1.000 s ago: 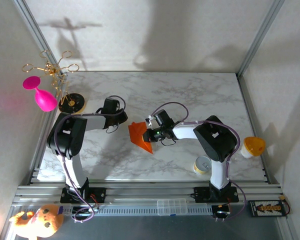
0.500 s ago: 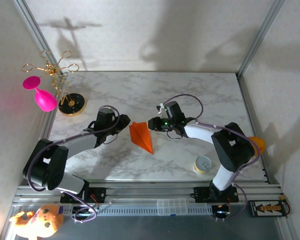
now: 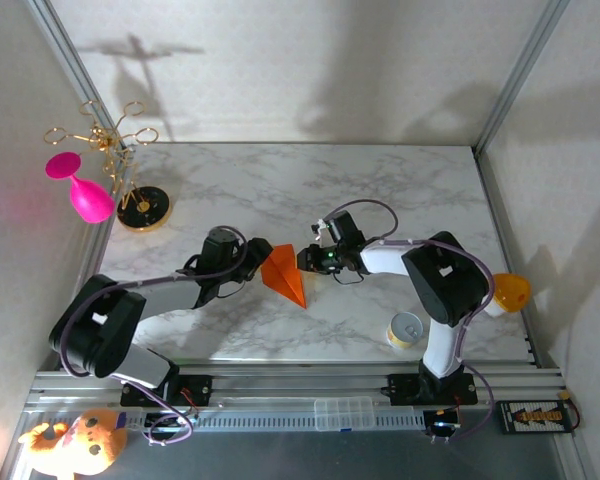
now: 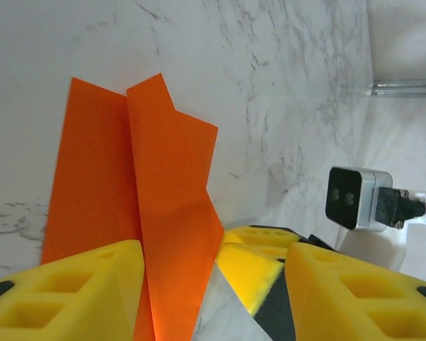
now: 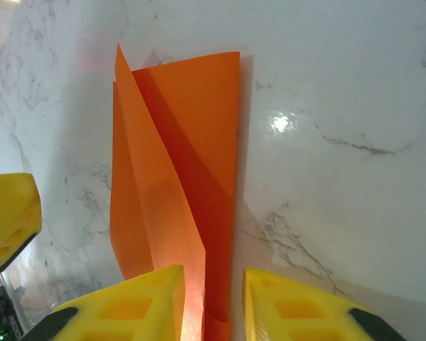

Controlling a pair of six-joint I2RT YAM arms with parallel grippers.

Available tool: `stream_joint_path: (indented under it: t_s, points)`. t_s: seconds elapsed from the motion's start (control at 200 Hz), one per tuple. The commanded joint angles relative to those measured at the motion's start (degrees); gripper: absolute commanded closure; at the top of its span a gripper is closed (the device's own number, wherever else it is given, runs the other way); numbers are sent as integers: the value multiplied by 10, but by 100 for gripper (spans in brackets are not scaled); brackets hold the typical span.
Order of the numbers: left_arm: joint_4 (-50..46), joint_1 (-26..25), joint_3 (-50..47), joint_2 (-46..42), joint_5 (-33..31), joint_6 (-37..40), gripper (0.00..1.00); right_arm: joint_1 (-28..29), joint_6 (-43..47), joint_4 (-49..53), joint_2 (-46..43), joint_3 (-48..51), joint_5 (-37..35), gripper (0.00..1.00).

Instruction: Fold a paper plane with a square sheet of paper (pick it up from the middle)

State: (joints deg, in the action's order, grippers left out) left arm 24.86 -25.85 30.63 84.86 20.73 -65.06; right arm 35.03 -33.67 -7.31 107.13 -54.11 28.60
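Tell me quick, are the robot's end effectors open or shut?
Left end effector: open, astride the paper plane.
Right end effector: slightly open, over the paper plane's edge.

Tally by kind
One paper plane (image 3: 281, 272); two arms, left arm (image 3: 110, 320) and right arm (image 3: 440, 278); one pink goblet (image 3: 85, 195), gold stand (image 3: 140, 207), can (image 3: 406, 329), cup (image 3: 507, 292), plush toy (image 3: 75, 445).

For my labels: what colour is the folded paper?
The paper plane is plain bright orange; it shows best in the right wrist view.

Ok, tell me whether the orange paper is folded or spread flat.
Folded: the orange paper is a narrow pointed wedge on the table, and both wrist views show overlapping layers with sharp creases.
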Motion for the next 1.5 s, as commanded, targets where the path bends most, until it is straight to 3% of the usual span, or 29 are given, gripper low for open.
stream_joint_path:
  t_s: [0.0, 0.33, 0.646, 1.016, 1.322, 1.492]
  points:
    - [26, -8, -4, 14, 16, -17, 45, 2, 12, 5, 13, -19, 35, 76]
    - [35, -10, -9, 29, 22, -16, 46, 3, 11, -22, 27, -19, 77, 82]
    - [42, -1, -24, -22, 29, 10, 43, 1, 4, -74, -5, -12, 99, 99]
    - [196, -5, -86, -81, 90, 14, 17, -14, -109, -216, -54, 4, 204, 99]
    - [278, -6, -89, -88, 116, 30, 23, -27, -220, -331, -53, 27, 259, 99]
    - [300, -6, -83, -73, 125, 42, 35, -30, -253, -362, -50, 31, 275, 99]
